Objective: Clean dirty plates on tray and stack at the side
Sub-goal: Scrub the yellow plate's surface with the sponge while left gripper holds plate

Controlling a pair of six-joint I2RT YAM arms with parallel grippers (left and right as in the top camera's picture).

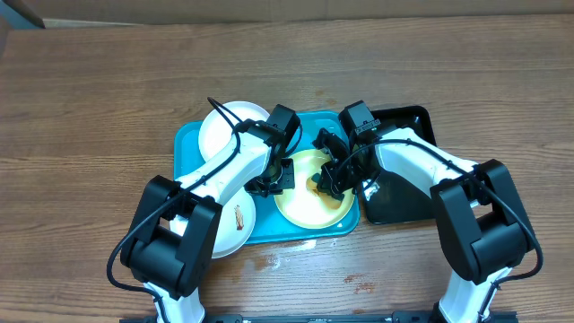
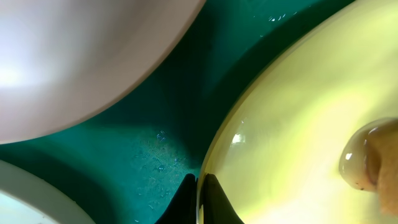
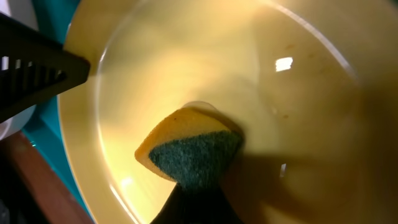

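Note:
The pale yellow-green plate (image 1: 309,199) lies on the right half of the turquoise tray (image 1: 188,144). My left gripper (image 1: 285,172) is shut on this plate's left rim; in the left wrist view the fingertips (image 2: 200,190) pinch the plate edge (image 2: 298,112). My right gripper (image 1: 330,179) is shut on a yellow sponge with a green scouring face (image 3: 186,149), pressed inside the plate (image 3: 186,68). A white plate (image 1: 226,127) sits at the tray's back left, and also shows in the left wrist view (image 2: 74,56). Another white plate (image 1: 235,224) with a brown smear sits at the front left.
A glossy black tray (image 1: 408,126) stands just right of the turquoise tray, under my right arm. The wooden table (image 1: 90,108) surrounds both trays. Small wet spots lie on the table (image 1: 359,285) in front of the trays.

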